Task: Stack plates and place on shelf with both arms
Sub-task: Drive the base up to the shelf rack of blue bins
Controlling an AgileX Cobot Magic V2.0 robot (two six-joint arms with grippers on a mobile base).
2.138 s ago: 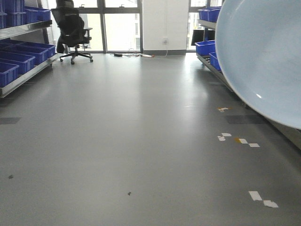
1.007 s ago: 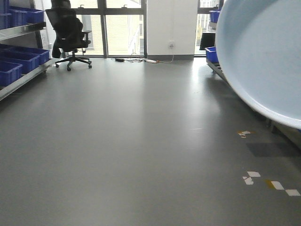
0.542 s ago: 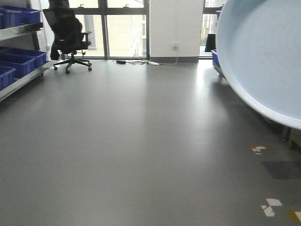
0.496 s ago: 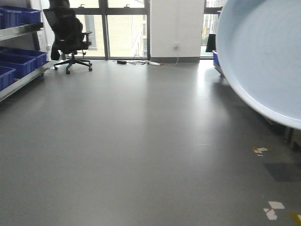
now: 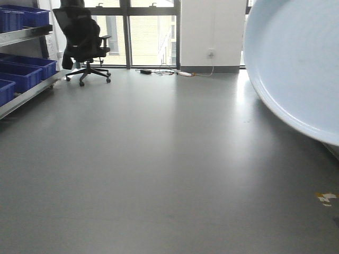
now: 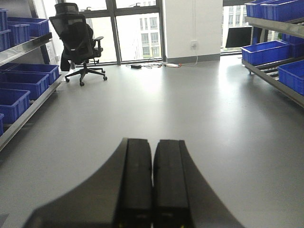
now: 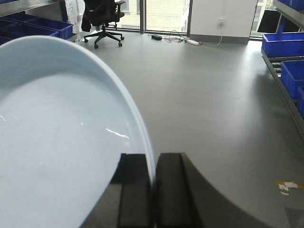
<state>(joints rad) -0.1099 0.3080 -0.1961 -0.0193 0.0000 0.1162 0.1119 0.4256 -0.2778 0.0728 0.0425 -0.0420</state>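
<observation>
A large pale blue-white glossy plate (image 5: 296,63) fills the right side of the front view, held up on edge in the air. In the right wrist view the same plate (image 7: 57,133) fills the left half, and my right gripper (image 7: 153,164) is shut on its rim, one finger on each side. I see only one plate held. My left gripper (image 6: 153,152) is shut and empty, its fingers pressed together above the grey floor. No arm shows in the front view.
A metal shelf rack with blue bins (image 5: 21,74) runs along the left; it also shows in the left wrist view (image 6: 19,90). Another rack with blue bins (image 6: 280,52) runs along the right. A black office chair (image 5: 82,39) stands by the far windows. Tape marks (image 5: 326,197) lie on the floor.
The view has swung and advanced: the chair and back wall have shifted right, the right-hand rack has left the front view, and the floor tape marks have slid right and down. The plate stays held.
</observation>
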